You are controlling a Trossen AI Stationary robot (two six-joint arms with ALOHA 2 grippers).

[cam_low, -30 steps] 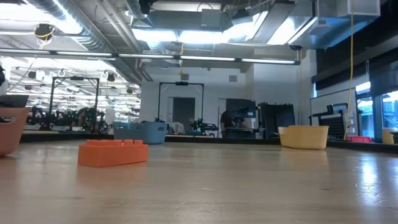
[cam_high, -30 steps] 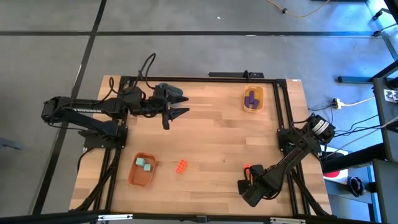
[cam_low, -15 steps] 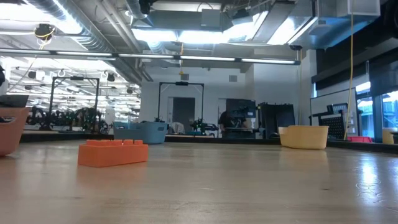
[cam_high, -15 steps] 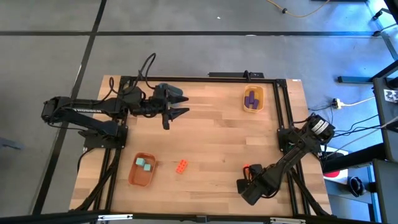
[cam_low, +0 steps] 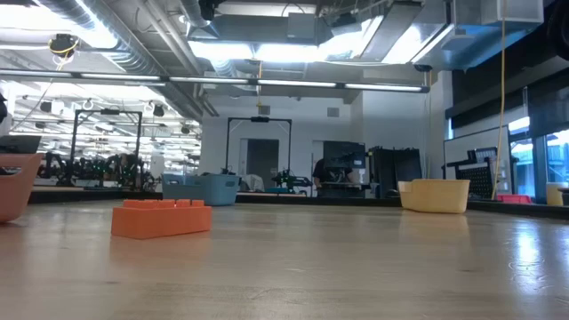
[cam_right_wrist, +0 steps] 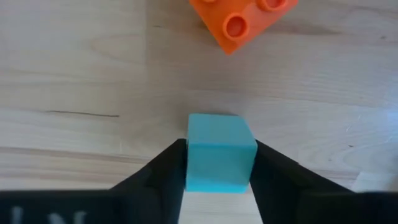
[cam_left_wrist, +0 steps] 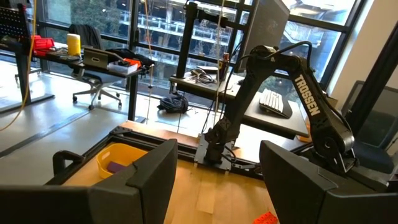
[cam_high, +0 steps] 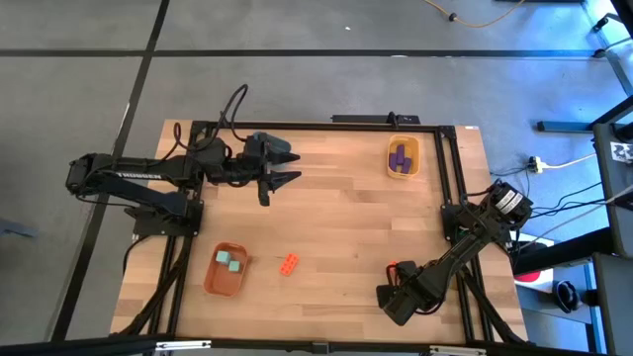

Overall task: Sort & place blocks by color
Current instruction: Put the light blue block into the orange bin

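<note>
High view. The left gripper (cam_high: 280, 170) hangs over the far left part of the tabletop (cam_high: 346, 213), beside the dark blue bowl (cam_high: 265, 144); its fingers stand wide with nothing between them. The right gripper (cam_high: 393, 280) is low at the near right corner, close to the near edge and to the black frame rail on the right side. An orange block (cam_high: 397, 267) shows just beside it. The yellow bowl (cam_high: 403, 158) sits near the far right corner and holds purple blocks (cam_high: 400, 157). The orange bowl (cam_high: 226, 269) sits near the near left edge and holds two teal blocks (cam_high: 230, 260). A second orange block (cam_high: 289, 263) lies alone just right of that bowl. The middle of the tabletop between the two arms is bare wood.

Low view. The lone orange block (cam_low: 162, 218) lies flat on the tabletop at left, with bare wood in front of it and to its right. The yellow bowl (cam_low: 435, 196) and the dark blue bowl (cam_low: 202, 188) stand along the far edge. The rim of the orange bowl (cam_low: 16, 184) shows at the left border.

Left wrist view. The two fingers (cam_left_wrist: 140, 186) are spread wide and empty. The yellow bowl (cam_left_wrist: 119, 162) and the right arm (cam_left_wrist: 292, 87) show beyond.

Right wrist view. The fingers (cam_right_wrist: 158, 173) are closed narrowly against both sides of a teal block (cam_right_wrist: 219, 152) resting on the wood. The orange block (cam_right_wrist: 247, 17) lies near it, apart.
</note>
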